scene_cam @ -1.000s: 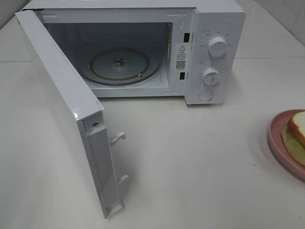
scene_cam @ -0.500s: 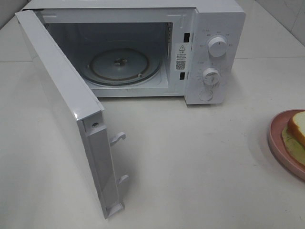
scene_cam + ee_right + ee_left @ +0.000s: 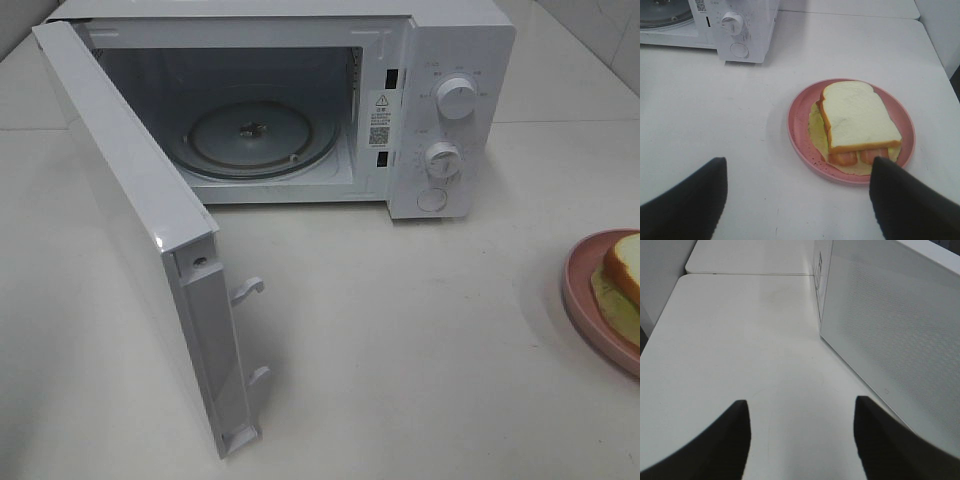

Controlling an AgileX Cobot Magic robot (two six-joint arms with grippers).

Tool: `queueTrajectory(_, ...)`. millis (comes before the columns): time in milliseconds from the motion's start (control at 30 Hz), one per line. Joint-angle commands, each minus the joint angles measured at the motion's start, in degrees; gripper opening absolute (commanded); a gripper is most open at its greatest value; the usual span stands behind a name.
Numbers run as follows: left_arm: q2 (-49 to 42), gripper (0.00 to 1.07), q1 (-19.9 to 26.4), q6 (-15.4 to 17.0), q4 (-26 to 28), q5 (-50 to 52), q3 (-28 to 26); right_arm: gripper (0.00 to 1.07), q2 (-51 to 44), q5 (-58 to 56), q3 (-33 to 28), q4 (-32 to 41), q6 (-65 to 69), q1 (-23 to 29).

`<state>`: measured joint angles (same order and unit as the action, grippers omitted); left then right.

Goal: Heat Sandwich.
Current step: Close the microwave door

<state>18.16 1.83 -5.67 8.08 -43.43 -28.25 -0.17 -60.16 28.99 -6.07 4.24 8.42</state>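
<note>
- Microwave (image 3: pixel 440 110) sits at twelve o'clock on the tabletop (image 3: pixel 400 340), door (image 3: pixel 130 230) swung wide toward seven o'clock, glass turntable (image 3: pixel 255 135) bare inside
- The sandwich (image 3: pixel 856 122) is on the pink plate (image 3: pixel 801 130) out at three o'clock on the tabletop, well apart from the microwave, top slice sitting a bit askew over the reddish filling
- Neither arm shows in the high view
- Right end effector (image 3: pixel 797 200) hovers near the plate, fingers apart with nothing between them, sandwich just ahead of the gap
- Left end effector (image 3: pixel 800 440) hangs over bare tabletop beside the outer face of the open door, fingers apart, gripping nothing
- Step in hand, by my read: door is open, so the pick-up of the sandwich comes next, and it has not begun
- Next move calls for the right end effector to go down on the plate rim or straddle the sandwich; the soft bread may squash and the loose stack may slide apart, so a gentle, level grip looks wise
- After that comes a carry toward eleven o'clock, past the dials (image 3: pixel 455 100) and onto the turntable, while the left side is placed to push the door shut
</note>
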Motion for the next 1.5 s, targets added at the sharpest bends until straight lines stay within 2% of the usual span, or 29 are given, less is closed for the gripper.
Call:
queueTrajectory(33,2.52,0.40,0.00,0.23,-0.52,6.19,1.66,0.76,-1.49,0.57,-0.17,-0.11,-0.57,-0.46)
queueTrajectory(67,2.52,0.40,0.00,0.23,-0.52,6.19,1.66,0.76,-1.49,0.57,-0.17,-0.11,-0.57,-0.46)
queueTrajectory(100,4.30,0.33,0.00,0.23,-0.52,9.45,2.75,0.76,-1.49,0.57,-0.17,-0.11,-0.57,-0.46)
queueTrajectory(167,6.19,0.24,0.00,0.23,-0.57,12.55,3.90,0.76,-1.49,0.57,-0.17,-0.11,-0.57,-0.46)
queueTrajectory(233,7.28,0.20,0.00,0.23,-0.57,14.04,4.41,0.76,-1.49,0.57,-0.17,-0.17,-0.57,-0.46)
queueTrajectory(267,9.63,0.12,0.00,0.23,-0.63,17.88,5.79,0.76,-1.49,0.57,-0.17,-0.17,-0.57,-0.46)
queueTrajectory(367,12.83,0.03,0.00,0.00,-0.63,24.12,7.91,0.76,-1.49,0.57,-0.17,-0.17,-0.63,-0.46)
queueTrajectory(400,12.83,0.03,0.00,0.00,-0.63,24.12,7.91,0.76,-1.49,0.57,-0.17,-0.17,-0.63,-0.46)
queueTrajectory(433,15.30,0.00,0.00,-0.57,-0.63,29.62,9.74,0.76,-1.49,0.57,-0.17,-0.17,-0.63,-0.46)
queueTrajectory(500,17.70,0.01,0.00,-1.38,-0.69,35.35,11.63,0.76,-1.49,0.57,-0.17,-0.17,-0.63,-0.46)
queueTrajectory(533,19.71,0.01,0.00,-1.89,-0.69,41.31,13.52,0.76,-1.49,0.57,-0.17,-0.17,-0.63,-0.46)
queueTrajectory(567,19.71,0.01,0.00,-1.89,-0.69,41.31,13.52,0.76,-1.49,0.57,-0.17,-0.17,-0.63,-0.46)
queueTrajectory(667,22.80,0.01,0.00,-2.52,-0.69,50.59,16.16,0.76,-1.49,0.57,-0.17,-0.17,-0.63,-0.46)
queueTrajectory(700,24.92,0.01,0.00,-2.52,-0.69,56.15,17.30,0.76,-1.49,0.57,-0.17,-0.17,-0.63,-0.46)
queueTrajectory(933,31.80,0.01,0.00,-1.66,-2.06,68.18,17.93,0.76,-1.49,0.57,-0.17,-0.17,-0.63,-0.46)
queueTrajectory(967,32.89,0.01,0.00,-0.97,-3.27,69.27,17.93,0.76,-1.49,0.57,-0.17,-0.17,-0.63,-0.46)
queueTrajectory(1033,37.01,0.01,0.00,3.44,-7.16,72.54,17.93,0.76,-1.49,0.57,-0.17,-0.17,-0.63,-0.46)
queueTrajectory(1067,37.01,0.01,0.00,3.44,-7.16,72.54,17.93,0.76,-1.49,0.57,-0.17,-0.17,-0.63,-0.46)
queueTrajectory(1133,39.25,0.01,0.00,7.33,-9.57,75.23,17.93,0.76,-1.49,0.57,-0.17,-0.17,-0.63,-0.46)
queueTrajectory(1167,41.42,0.01,0.00,11.00,-12.61,77.58,17.88,0.76,-1.49,0.57,-0.17,-0.17,-0.63,-0.46)
queueTrajectory(1200,41.42,0.01,0.00,11.00,-12.61,77.58,17.88,0.76,-1.49,0.57,-0.17,-0.17,-0.63,-0.46)
queueTrajectory(1300,46.24,0.01,0.00,14.55,-18.33,81.42,17.25,0.76,-1.49,0.57,-0.17,-0.17,-0.63,-0.46)
queueTrajectory(1367,47.15,0.01,0.00,15.13,-19.37,81.93,16.96,0.76,-1.49,0.57,-0.17,-0.17,-0.63,-0.46)
queueTrajectory(1500,52.25,0.01,0.00,19.02,-25.50,87.03,15.58,0.76,-1.49,0.57,-0.17,-0.17,-0.63,-0.46)
